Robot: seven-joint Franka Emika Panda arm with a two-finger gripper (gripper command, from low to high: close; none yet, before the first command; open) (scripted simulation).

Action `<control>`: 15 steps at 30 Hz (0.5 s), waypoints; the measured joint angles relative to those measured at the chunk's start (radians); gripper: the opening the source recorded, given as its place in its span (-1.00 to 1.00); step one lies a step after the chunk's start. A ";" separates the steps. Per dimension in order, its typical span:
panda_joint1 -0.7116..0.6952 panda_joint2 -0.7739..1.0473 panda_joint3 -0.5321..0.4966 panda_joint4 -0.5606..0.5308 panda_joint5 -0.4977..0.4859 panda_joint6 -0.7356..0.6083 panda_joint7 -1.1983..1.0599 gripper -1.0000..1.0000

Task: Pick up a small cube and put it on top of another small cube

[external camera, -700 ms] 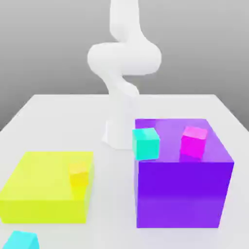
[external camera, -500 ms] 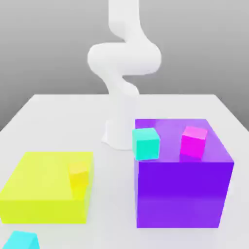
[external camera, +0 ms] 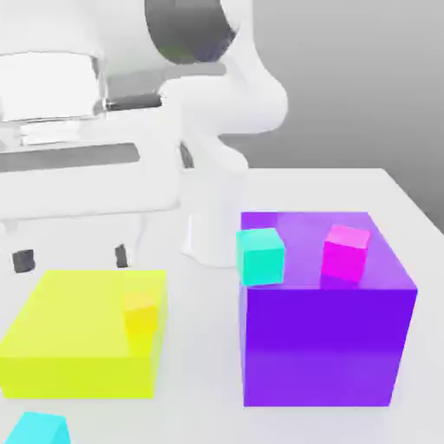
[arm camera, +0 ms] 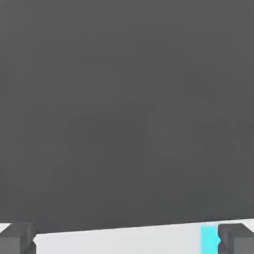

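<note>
The gripper [external camera: 72, 257] is seen in the exterior view close to the camera, above the far edge of the yellow block [external camera: 87, 342], with its two dark fingertips [external camera: 23, 260] standing wide apart and nothing held between them. The small cube [external camera: 36, 428], bright cyan, lies on the table [external camera: 199, 347] at the exterior view's lower left corner, nearer the camera than the yellow block and well apart from the claw, which is judged to be higher and farther back. In the hand view a strip of cyan [arm camera: 210, 238] is seen just beside one fingertip [arm camera: 237, 239], so the cube is judged to sit off to one side of the gap, not centred in it. Several risks can be foreseen. If the claw is lowered without being shifted over the cube, a finger may be brought down on the cube's top or edge and the cube knocked across the table or off it. The yellow block's corner may be struck during the descent, since it stands close by. The greener teal cube [external camera: 260, 255] on the purple block [external camera: 325, 334] may also be mistaken for the target, being similar in colour
</note>
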 joint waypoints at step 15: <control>-0.135 0.512 0.020 0.071 0.056 0.200 -0.134 -1.00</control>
